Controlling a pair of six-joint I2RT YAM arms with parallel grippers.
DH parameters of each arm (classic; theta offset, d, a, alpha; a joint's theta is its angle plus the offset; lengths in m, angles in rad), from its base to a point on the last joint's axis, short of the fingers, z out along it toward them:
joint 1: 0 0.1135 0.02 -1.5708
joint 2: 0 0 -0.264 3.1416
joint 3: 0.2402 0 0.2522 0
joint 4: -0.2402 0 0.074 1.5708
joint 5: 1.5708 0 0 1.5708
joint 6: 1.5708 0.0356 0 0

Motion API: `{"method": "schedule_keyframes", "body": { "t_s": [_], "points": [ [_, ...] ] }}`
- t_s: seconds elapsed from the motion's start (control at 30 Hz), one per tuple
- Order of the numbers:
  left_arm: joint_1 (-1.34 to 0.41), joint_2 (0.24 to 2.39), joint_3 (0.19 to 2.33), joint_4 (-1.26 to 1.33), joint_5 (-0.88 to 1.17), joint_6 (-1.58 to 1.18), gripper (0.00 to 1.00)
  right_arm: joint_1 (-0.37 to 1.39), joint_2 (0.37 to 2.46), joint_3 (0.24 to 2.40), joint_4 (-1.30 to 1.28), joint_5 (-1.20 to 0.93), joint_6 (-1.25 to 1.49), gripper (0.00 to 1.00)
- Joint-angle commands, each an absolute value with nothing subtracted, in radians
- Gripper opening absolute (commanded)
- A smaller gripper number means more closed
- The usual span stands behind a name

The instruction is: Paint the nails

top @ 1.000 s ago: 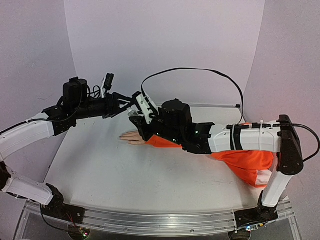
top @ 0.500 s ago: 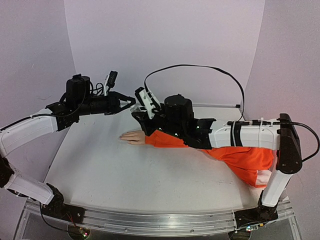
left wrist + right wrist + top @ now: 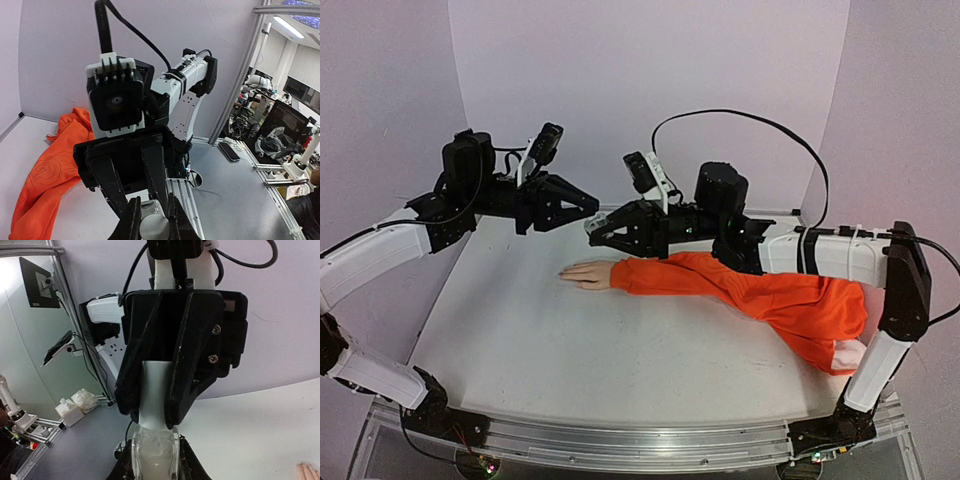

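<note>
White-shelled along left arm (image 3: 370, 265) and right arm (image 3: 830, 258), black at every joint. Ends in matte black left gripper (image 3: 593, 206) and right gripper (image 3: 592, 230). Trails thin black cable (image 3: 735, 110) at 12 o'clock; shows two silver screws (image 3: 214, 329) on left gripper's side.

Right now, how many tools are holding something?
2. The left tool pinches the white cap; the right tool grips the clear bottle, both raised above the table.

Pale lilac walls (image 3: 650, 70) around a white table (image 3: 520, 340), cluttered lab benches (image 3: 282, 150) beyond
</note>
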State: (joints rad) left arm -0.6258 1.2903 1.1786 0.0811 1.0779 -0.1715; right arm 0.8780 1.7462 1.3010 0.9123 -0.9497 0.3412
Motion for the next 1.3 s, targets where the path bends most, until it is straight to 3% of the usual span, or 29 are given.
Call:
{"method": "schedule_keyframes", "body": {
  "t_s": [0.0, 0.2, 0.3, 0.37, 0.7, 0.77, 0.93, 1.27],
  "points": [
    [-0.643, 1.286, 1.211, 0.059, 1.177, -0.177, 0.02, 0.886, 1.664, 1.266, 1.136, -1.081, 0.370, 0.00],
    [-0.621, 1.210, 1.143, 0.056, 0.878, -0.330, 0.65, 0.873, 1.634, 1.253, 0.855, -0.840, 0.129, 0.00],
    [-0.620, 1.185, 1.114, 0.043, 0.785, -0.423, 0.81, 0.876, 1.624, 1.236, 0.773, -0.635, 0.047, 0.00],
    [-0.620, 1.180, 1.110, 0.021, 0.729, -0.485, 0.87, 0.890, 1.621, 1.219, 0.765, -0.494, 0.015, 0.00],
    [-0.620, 1.232, 1.127, -0.056, 0.577, -0.635, 0.78, 1.089, 1.718, 1.271, 0.781, 0.211, -0.164, 0.00],
    [-0.620, 1.234, 1.125, -0.061, 0.550, -0.633, 0.75, 1.112, 1.741, 1.282, 0.798, 0.267, -0.164, 0.00],
    [-0.620, 1.238, 1.129, -0.063, 0.526, -0.633, 0.57, 1.142, 1.781, 1.314, 0.821, 0.367, -0.173, 0.00],
    [-0.622, 1.255, 1.107, -0.063, 0.503, -0.636, 0.54, 1.145, 1.804, 1.346, 0.853, 0.407, -0.158, 0.00]
  ]
}}
